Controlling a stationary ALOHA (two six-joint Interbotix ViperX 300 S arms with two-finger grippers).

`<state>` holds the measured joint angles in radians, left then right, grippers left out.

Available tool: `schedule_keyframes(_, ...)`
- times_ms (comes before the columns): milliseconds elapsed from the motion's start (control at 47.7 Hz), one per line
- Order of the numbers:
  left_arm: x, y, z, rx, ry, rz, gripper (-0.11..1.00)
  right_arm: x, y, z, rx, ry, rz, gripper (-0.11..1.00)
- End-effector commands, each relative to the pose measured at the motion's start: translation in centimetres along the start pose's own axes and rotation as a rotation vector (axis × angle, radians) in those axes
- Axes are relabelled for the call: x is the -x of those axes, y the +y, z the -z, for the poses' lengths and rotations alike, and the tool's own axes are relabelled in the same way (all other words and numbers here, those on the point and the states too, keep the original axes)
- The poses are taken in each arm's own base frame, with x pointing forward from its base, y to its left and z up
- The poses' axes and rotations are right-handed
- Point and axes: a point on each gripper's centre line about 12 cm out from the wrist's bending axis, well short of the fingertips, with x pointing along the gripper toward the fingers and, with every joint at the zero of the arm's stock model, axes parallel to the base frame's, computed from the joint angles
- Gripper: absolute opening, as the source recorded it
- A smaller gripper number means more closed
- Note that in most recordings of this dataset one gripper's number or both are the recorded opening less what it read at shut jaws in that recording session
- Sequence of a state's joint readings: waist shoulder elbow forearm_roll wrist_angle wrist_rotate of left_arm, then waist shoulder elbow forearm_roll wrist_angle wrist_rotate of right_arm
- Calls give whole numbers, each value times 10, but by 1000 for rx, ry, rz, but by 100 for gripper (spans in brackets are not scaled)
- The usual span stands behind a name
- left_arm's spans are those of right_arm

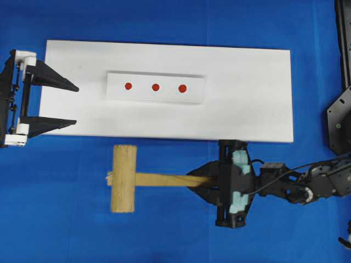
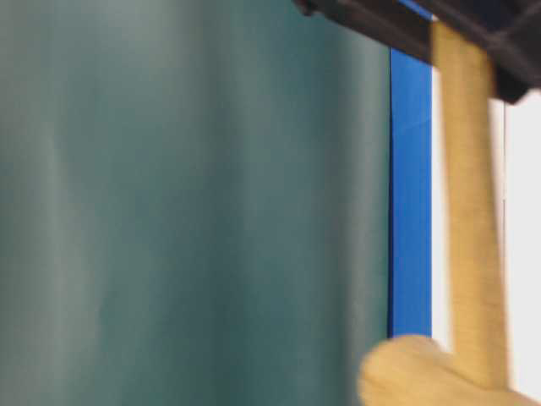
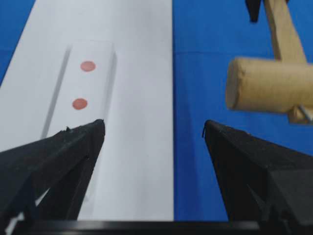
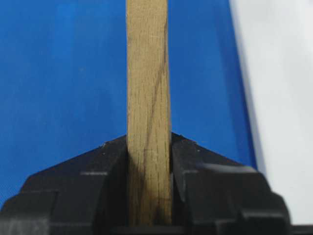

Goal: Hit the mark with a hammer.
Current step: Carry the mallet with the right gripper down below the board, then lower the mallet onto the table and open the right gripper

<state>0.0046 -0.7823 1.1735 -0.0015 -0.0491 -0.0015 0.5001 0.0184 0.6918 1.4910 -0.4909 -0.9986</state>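
The hammer (image 1: 123, 178) is a light wooden mallet lying over the blue cloth in front of the white board, head to the left, handle (image 4: 148, 98) running right. My right gripper (image 1: 200, 181) is shut on the hammer's handle end, both fingers pressed against its flat sides. Three red marks (image 1: 155, 87) sit in a row on a small white block (image 1: 154, 87) on the board. My left gripper (image 1: 75, 104) stands open at the board's left end, nothing between its fingers (image 3: 83, 142). In the left wrist view the hammer head (image 3: 269, 93) lies ahead to the right, two marks (image 3: 79, 104) to the left.
The white board (image 1: 247, 109) covers the middle of the blue cloth. A dark arm base (image 1: 340, 123) stands at the right edge. The table-level view is mostly filled by a blurred teal surface (image 2: 186, 203), with the hammer handle (image 2: 469, 211) close at the right.
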Motion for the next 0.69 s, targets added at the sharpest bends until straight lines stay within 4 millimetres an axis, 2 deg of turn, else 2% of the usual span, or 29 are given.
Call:
schedule_keyframes(0,2,1,-5,3,-25,-3,79,-5,11,-10,-11,-15,-25,8)
schedule_keyframes(210,3,0,-3,5,-21,-2,79,-36,19,12,-3,50,-6,8)
schedule_keyframes(378,1,0,-1,7,-14,-2,79,-56,16,33,-29,97,36,8)
schedule_keyframes(671,1,1,-1,7,-28,-3,79,-65,10,44,-31,118,59,8)
